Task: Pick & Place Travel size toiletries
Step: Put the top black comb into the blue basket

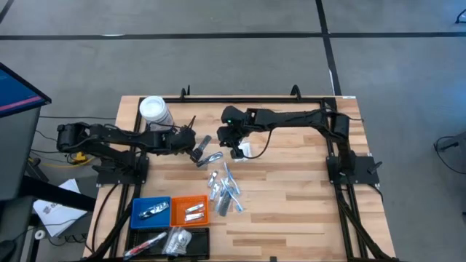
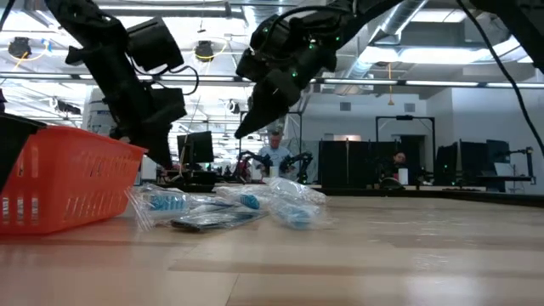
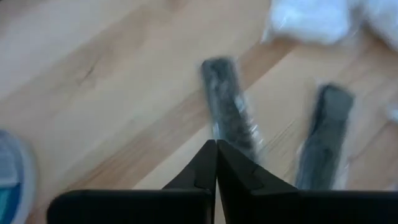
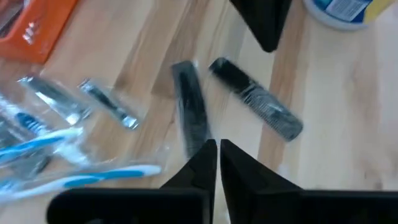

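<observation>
Two dark, wrapped, comb-like sticks (image 1: 203,143) (image 1: 212,156) lie flat on the wooden table between my grippers. They also show in the left wrist view (image 3: 227,112) (image 3: 324,134) and the right wrist view (image 4: 189,115) (image 4: 256,99). A pile of wrapped toiletries (image 1: 226,189), slim silvery tubes and blue toothbrushes (image 4: 74,155), lies nearer the front. My left gripper (image 1: 194,150) (image 3: 216,148) is shut and hovers beside the sticks. My right gripper (image 1: 234,150) (image 4: 217,148) is shut and hovers on their other side. Both are off the table in the low view (image 2: 157,140) (image 2: 242,129).
A large white-lidded clear jar (image 1: 154,110) stands at the far left behind my left arm. Blue (image 1: 151,211), orange (image 1: 191,211) and black (image 1: 167,240) trays with a few items sit at the front left. The table's right half is bare wood (image 1: 291,204).
</observation>
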